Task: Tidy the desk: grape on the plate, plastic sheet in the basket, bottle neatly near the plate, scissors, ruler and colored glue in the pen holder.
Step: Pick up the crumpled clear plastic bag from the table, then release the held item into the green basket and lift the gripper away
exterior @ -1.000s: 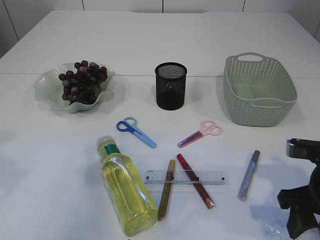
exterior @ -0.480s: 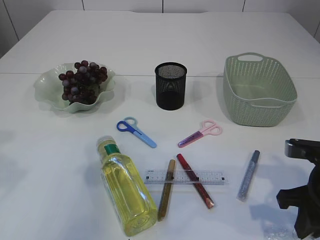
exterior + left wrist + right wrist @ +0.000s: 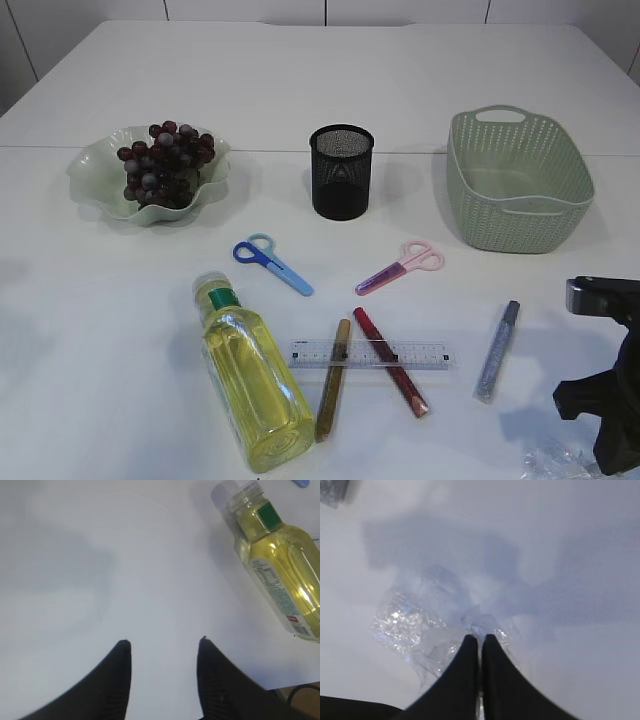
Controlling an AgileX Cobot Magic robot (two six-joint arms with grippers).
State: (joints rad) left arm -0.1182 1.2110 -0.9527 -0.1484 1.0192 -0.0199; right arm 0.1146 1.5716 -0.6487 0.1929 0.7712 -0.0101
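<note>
My right gripper (image 3: 480, 637) is shut on an edge of the clear, wrinkly plastic sheet (image 3: 405, 625), which lies on the desk at the near right corner (image 3: 553, 463). My left gripper (image 3: 162, 642) hangs open over bare desk, left of the fallen bottle (image 3: 280, 570). The grape (image 3: 165, 160) rests in the plate (image 3: 95, 165). In front of the pen holder (image 3: 341, 172) lie blue scissors (image 3: 272, 262) and pink scissors (image 3: 400, 267). The ruler (image 3: 430, 355) lies over gold glue (image 3: 333, 393) and red glue (image 3: 392, 375). Silver-blue glue (image 3: 497, 350) lies to the right.
The pale green basket (image 3: 515, 180) stands at the back right, behind my right arm (image 3: 610, 400). The bottle (image 3: 255, 385) lies on its side at the near centre-left, its cap towards the plate.
My right gripper has closed its jaws onto the plastic sheet, and the film has bunched up into sight beside the arm. The left gripper and the other objects have not moved.
</note>
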